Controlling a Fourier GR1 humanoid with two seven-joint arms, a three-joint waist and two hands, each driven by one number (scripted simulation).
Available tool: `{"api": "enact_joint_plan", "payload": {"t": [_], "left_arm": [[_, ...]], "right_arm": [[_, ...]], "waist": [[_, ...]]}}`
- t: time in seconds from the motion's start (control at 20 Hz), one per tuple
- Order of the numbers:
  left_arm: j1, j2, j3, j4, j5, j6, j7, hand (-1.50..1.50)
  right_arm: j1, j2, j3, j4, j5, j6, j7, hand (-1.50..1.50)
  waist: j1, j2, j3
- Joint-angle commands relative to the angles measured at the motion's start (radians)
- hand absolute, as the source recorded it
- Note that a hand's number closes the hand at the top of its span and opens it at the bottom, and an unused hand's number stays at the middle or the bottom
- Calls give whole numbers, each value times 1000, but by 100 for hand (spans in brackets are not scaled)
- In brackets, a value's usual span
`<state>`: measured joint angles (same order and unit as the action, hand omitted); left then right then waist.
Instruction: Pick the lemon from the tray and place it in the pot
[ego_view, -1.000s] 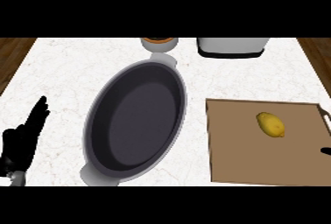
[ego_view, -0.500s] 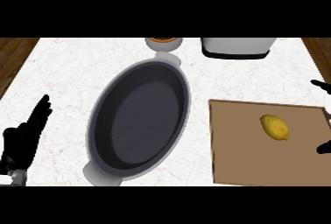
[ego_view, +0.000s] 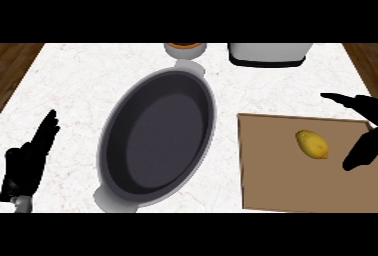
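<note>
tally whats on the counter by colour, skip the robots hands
yellow: 1, lemon
brown: 1, tray
dark grey: 1, pot
orange-topped: 1, small container at the back edge
pale grey: 1, appliance at the back edge
total: 5

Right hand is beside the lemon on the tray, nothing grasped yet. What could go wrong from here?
1. The lemon lies loose on the flat tray, apart from the open right hand. A finger touching one side first might roll it away instead of into the grasp.
2. The pot has a raised rim on the side facing the tray, so a low carry could clip it.
3. The right hand is partly cut off at the view's edge, so the grasp may be hard to check.
</note>
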<state>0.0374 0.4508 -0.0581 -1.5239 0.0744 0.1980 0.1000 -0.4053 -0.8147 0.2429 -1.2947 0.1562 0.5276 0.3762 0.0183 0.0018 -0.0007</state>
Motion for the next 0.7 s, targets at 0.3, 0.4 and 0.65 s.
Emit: {"api": "enact_joint_plan", "payload": {"t": [0.3, 0.4, 0.65], "left_arm": [[-1, -55, -4, -71, -64, 7, 77, 0], [11, -67, 30, 34, -63, -33, -33, 0], [4, -92, 46, 7, -92, -48, 14, 0]], "right_arm": [[-43, 172, 49, -19, 143, 58, 199, -150], [-116, 175, 17, 111, 199, 91, 109, -150], [-30, 229, 6, 76, 272, 92, 97, -150]], "waist": [[-9, -3, 1], [-8, -1, 1], [-16, -2, 1]]}}
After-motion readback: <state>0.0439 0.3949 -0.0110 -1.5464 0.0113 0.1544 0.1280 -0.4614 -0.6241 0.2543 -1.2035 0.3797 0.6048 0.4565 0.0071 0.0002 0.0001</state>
